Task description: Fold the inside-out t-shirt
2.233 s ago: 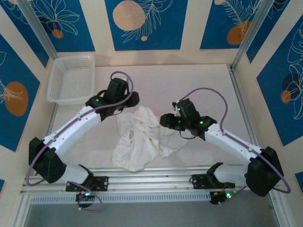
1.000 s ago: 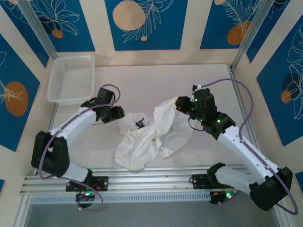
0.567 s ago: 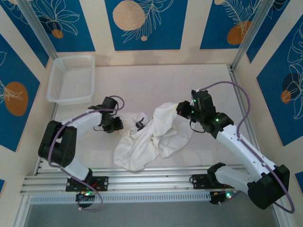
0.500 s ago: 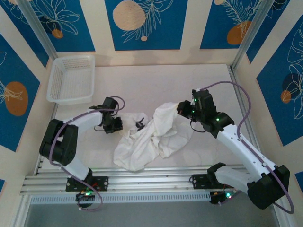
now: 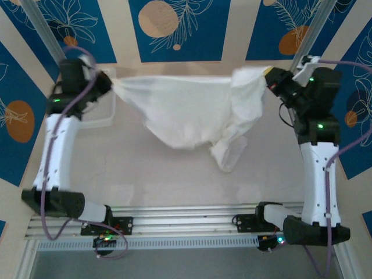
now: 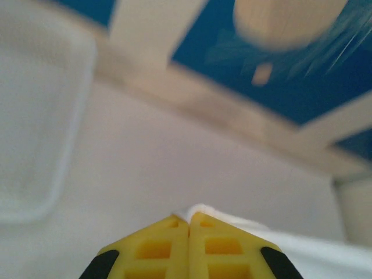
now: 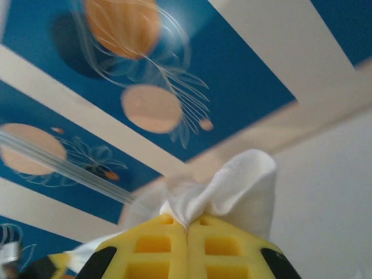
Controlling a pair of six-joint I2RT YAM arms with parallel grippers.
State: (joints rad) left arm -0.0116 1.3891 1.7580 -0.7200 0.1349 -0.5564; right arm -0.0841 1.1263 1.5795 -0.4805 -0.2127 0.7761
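Both your arms are up and spread wide: the left gripper is clamped tight, yellow pads meeting on a thin edge of the inside-out t-shirt, and the right gripper is closed the same way on a bunched corner, so the cloth hangs stretched between the two. Likely reason for this hold: tension opens the crumpled shirt for laying flat, but the part beneath your right gripper droops in a twisted wad, so judge the spread incomplete. The white mesh basket sits just beneath your left gripper.
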